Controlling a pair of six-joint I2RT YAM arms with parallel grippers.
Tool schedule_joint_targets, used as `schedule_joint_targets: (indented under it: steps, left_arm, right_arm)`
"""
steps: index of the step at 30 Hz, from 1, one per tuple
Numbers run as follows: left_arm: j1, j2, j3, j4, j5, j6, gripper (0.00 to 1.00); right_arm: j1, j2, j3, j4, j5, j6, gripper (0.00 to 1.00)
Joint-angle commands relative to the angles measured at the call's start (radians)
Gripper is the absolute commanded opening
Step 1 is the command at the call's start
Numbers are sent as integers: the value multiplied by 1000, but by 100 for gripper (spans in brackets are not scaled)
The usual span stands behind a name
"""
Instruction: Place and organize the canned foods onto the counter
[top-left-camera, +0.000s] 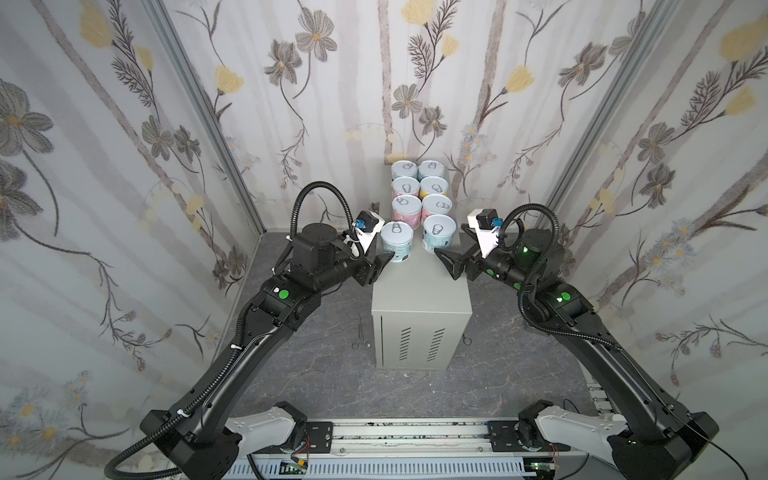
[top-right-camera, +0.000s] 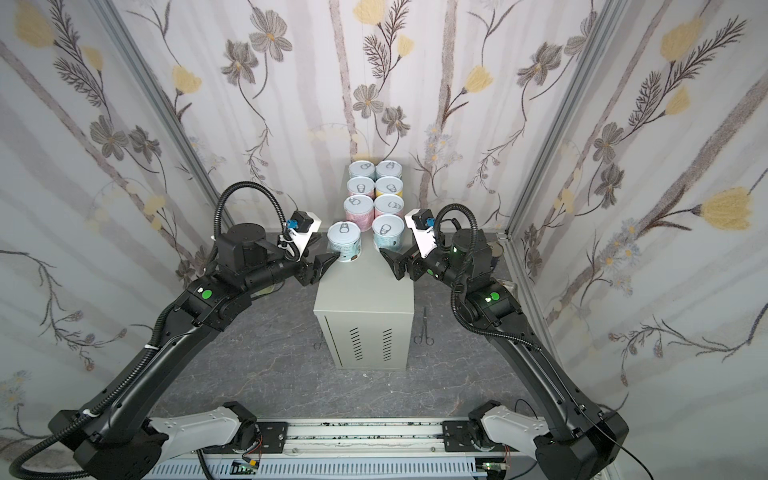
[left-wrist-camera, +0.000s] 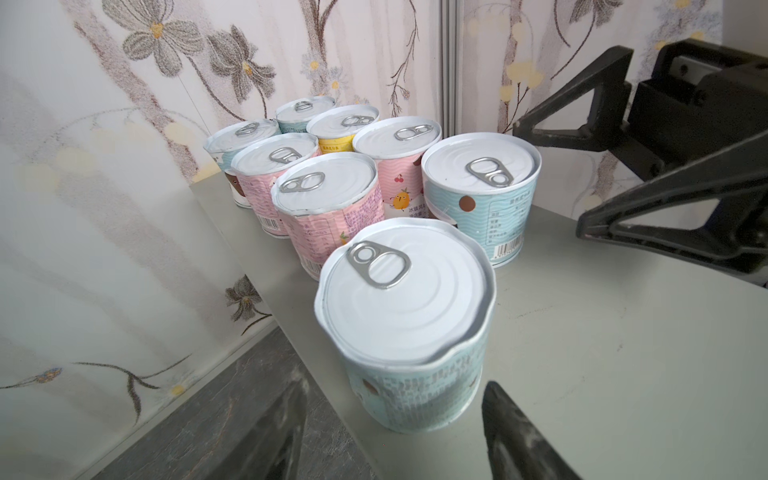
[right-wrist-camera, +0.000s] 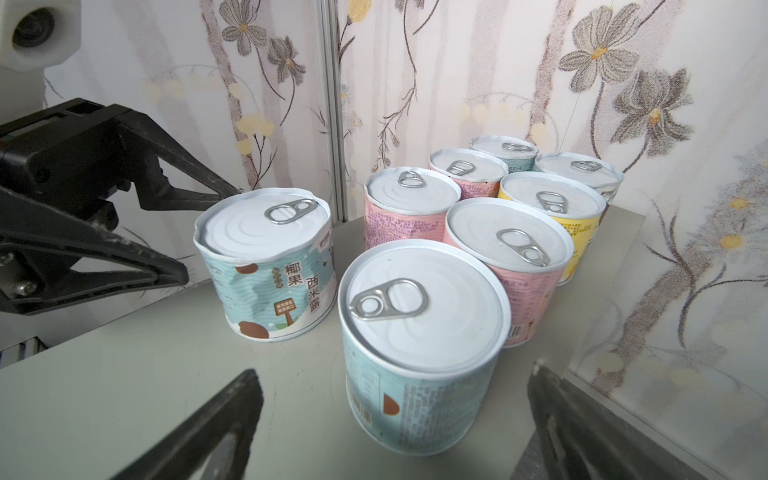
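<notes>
Counter (top-left-camera: 419, 286): left-edge can (top-left-camera: 397, 243) is being straddled by left gripper (top-left-camera: 385, 264), grip unverifiable. Right gripper (top-left-camera: 444, 264) is being held with jaws spread.

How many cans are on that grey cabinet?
8, all on the cabinet: six cans paired in three rows by the wall, a front-right can, and a front-left can standing slightly apart. Others may be hidden.

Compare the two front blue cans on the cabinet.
The left blue can has a dented, wavy rim; the right blue can is evenly round. The left blue can sits shifted out of its column; the right blue can lines up with its own. Both stand upright on the counter, pull tabs up.
</notes>
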Motion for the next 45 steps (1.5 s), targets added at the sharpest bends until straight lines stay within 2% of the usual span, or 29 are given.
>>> schedule_joint_targets:
  steps: [1,25,45]
  left_arm:
    - [8,12,0,53,55,21,67]
    - [22,81,20,84,104,20,61]
    - [23,125,52,81,128,17,58]
  right_arm:
    - [6,3,9,23,14,-10,99]
    - [25,29,19,24,44,-29,95]
    - [25,22,-3,43,64,-30,96]
